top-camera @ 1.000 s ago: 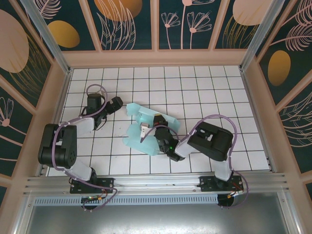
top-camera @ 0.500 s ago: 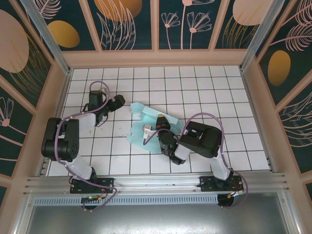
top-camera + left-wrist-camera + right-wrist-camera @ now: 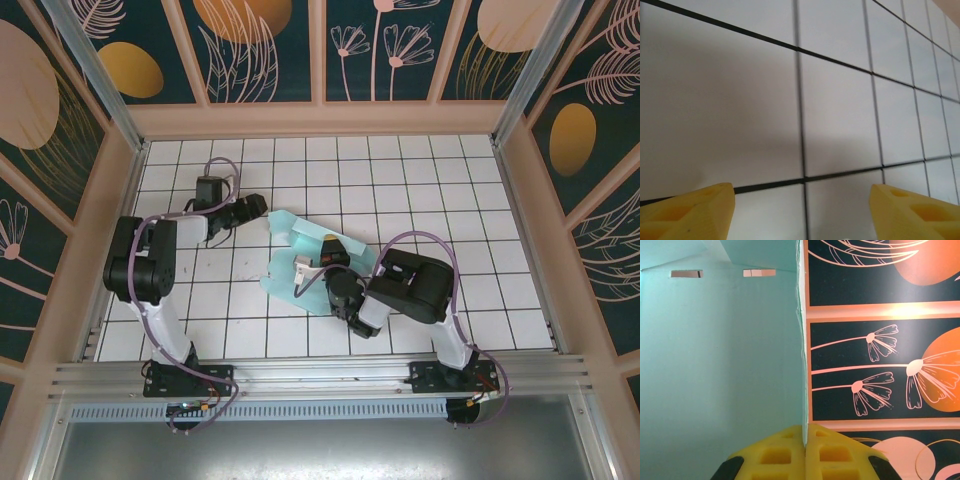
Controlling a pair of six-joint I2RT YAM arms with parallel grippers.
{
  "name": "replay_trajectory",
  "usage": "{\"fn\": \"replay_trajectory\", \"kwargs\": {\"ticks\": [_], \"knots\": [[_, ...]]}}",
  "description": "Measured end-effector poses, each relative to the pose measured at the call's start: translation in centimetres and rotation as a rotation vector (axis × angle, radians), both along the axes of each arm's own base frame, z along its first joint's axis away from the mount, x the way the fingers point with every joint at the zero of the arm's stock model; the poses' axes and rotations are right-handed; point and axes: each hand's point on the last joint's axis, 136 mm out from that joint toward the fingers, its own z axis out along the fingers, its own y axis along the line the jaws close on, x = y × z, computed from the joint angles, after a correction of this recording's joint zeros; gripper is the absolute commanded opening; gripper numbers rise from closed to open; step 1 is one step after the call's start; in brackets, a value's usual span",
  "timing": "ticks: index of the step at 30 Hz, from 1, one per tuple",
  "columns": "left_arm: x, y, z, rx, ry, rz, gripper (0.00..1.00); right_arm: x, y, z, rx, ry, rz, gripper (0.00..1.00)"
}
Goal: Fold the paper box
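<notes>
left claw [image 3: 252, 208]: fingers set wide apart, nothing between them; on its wrist cam the two yellow fingertips [image 3: 695, 210] sit at the bottom corners, with bare tiled floor [image 3: 840, 100] in the gap and ahead of them; holding nothing

paper box [image 3: 300, 235]: mint card, partly folded, lying on the floor between the two claws; its nearest corner is just beside the left claw's tips, on the side facing the right arm; can't tell if they touch

right claw [image 3: 322, 272]: closed tight on the paper box; on its wrist cam [image 3: 805, 447] the yellow fingers are pressed together on a thin card edge that runs straight up from the tips; the mint sheet [image 3: 715, 365] spreads to the left of that edge, with two small slots [image 3: 759, 273] at its far end, up and left of the fingers; right of the edge is the flower-pattern wall panel [image 3: 880, 365]

from the top cam, most of the box lies beside the right claw, toward the left claw
</notes>
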Motion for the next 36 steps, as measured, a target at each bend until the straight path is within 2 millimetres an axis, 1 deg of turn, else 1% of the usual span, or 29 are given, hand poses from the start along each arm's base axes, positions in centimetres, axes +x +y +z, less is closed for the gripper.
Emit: {"fn": "replay_trajectory", "kwargs": {"ticks": [5,8,14,19,22,24,26,36], "knots": [[-1.5,-3.3,0.5,-0.037,-0.002,-0.132,0.65,0.2,-0.2,0.0,0.018,0.003,-0.007,0.0],[-2.7,-4.2,0.5,-0.073,0.013,-0.178,0.64,0.4,-0.6,0.0,0.024,0.005,-0.024,0.0],[-5.9,-5.2,0.0,-0.113,0.053,-0.238,0.65,0.5,-0.8,0.0,0.038,0.007,-0.028,0.0],[-7.4,-6.0,-0.1,-0.124,0.055,-0.27,0.66,0.5,-0.8,0.0,0.042,0.008,-0.028,0.0],[-8.3,-6.0,-0.4,-0.129,0.049,-0.279,0.68,0.5,-0.8,0.0,0.042,0.008,-0.028,0.0],[-8.7,-5.9,-0.5,-0.122,0.033,-0.292,0.72,0.5,-0.8,0.0,0.041,0.008,-0.028,0.0],[-9.1,-5.9,-0.5,-0.113,0.019,-0.306,0.74,0.5,-0.8,0.0,0.041,0.008,-0.028,0.0],[-9.7,-7.0,0.6,-0.125,-0.092,-0.412,0.74,0.5,-0.8,-0.1,0.044,0.009,-0.031,0.0]]}}
